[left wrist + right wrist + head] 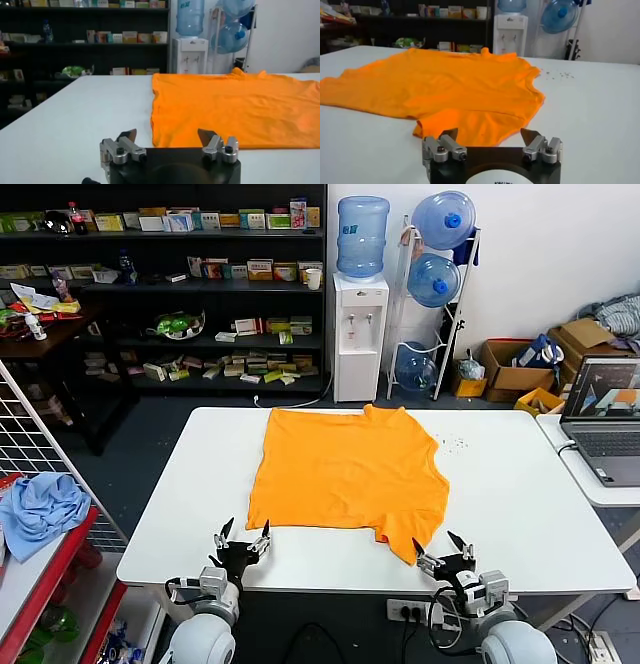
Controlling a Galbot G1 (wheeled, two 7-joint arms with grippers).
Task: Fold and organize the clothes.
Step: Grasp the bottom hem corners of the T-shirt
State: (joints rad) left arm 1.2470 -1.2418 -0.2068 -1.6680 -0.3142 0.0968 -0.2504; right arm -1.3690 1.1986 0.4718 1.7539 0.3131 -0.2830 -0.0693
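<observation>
Left jaws (240, 540) spread apart, holding nothing, poised at the near edge of the bench (160, 514), just short of the near left corner of the orange T-shirt (345, 469). In the left wrist view, left jaws (168, 135) standing wide with the shirt's near side (235, 107) directly beyond them, close but apart from the tips. Right jaws (445, 551) likewise spread apart and empty, set at the near edge of the bench on the right, just beside the shirt's near right corner, where a sleeve folds over into a point. In the right wrist view, right jaws (489, 134) open with that folded orange corner (465, 97) lying between and just beyond the tips, not gripped. Shirt spread mostly flat on the white bench, collar toward the right, hem toward the left, some wrinkles along the right side. Beyond the bench, a water dispenser (360, 299) against the wall, dark shelves (170, 284) of boxed goods to its left. A laptop (605, 419) open at far right. A light blue cloth (40, 509) heaped on a rack at far left.
</observation>
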